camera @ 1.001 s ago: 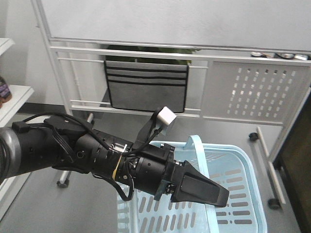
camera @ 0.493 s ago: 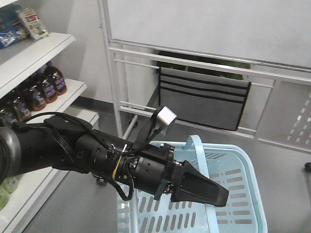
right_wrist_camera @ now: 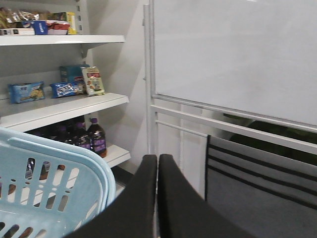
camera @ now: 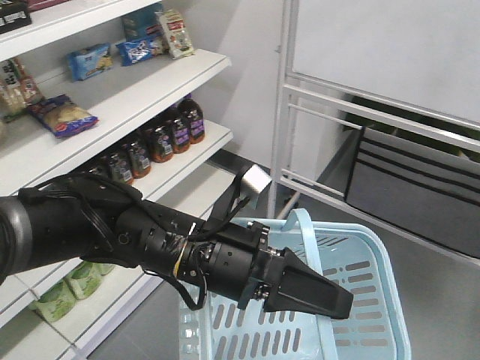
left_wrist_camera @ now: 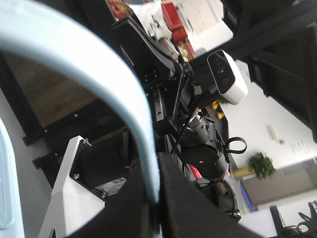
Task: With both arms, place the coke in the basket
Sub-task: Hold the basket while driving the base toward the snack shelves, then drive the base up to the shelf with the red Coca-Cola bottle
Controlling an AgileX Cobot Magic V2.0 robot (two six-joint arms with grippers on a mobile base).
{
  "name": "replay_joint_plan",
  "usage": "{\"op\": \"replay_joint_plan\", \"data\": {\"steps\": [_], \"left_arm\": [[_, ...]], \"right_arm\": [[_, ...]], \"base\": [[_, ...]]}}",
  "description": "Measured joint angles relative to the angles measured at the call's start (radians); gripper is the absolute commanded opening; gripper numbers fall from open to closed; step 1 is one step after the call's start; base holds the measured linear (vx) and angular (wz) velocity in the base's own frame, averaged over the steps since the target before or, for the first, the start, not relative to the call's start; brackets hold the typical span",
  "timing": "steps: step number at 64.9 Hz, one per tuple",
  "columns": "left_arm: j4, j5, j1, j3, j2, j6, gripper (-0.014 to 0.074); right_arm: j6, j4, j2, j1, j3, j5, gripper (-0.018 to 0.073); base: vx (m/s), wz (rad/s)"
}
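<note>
background has swung since a second ago: store shelves (camera: 112,97) with snack packs (camera: 90,60) and dark bottles (camera: 161,135) now fill the space left of the left gripper (camera: 341,304). the white rack (camera: 360,105) and grey pouch (camera: 420,187) have slid off to its right. arm and basket keep the same spot in view, so the base seems to be turning toward the shelves.

the left arm (camera: 112,232) reaches in from the left, its gripper clamped on the basket handle (camera: 304,217), which the wrist view shows pinched between the fingers. the basket (camera: 375,255) sits below it. the right gripper (right_wrist_camera: 157,168) has its fingers together on nothing, with the basket just to its left.

the coke shows in no view, neither in a gripper nor in the visible part of the basket. the task looks early: the basket is held, and the coke is yet to be found, picked and dropped in.
</note>
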Motion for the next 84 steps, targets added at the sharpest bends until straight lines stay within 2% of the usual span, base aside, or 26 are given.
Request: {"op": "replay_joint_plan", "data": {"steps": [84], "left_arm": [[0.0,0.0,0.0,0.0,0.0,0.0,-0.0005]], "right_arm": [[0.0,0.0,0.0,0.0,0.0,0.0,-0.0005]], "base": [[0.11,0.45]]}}
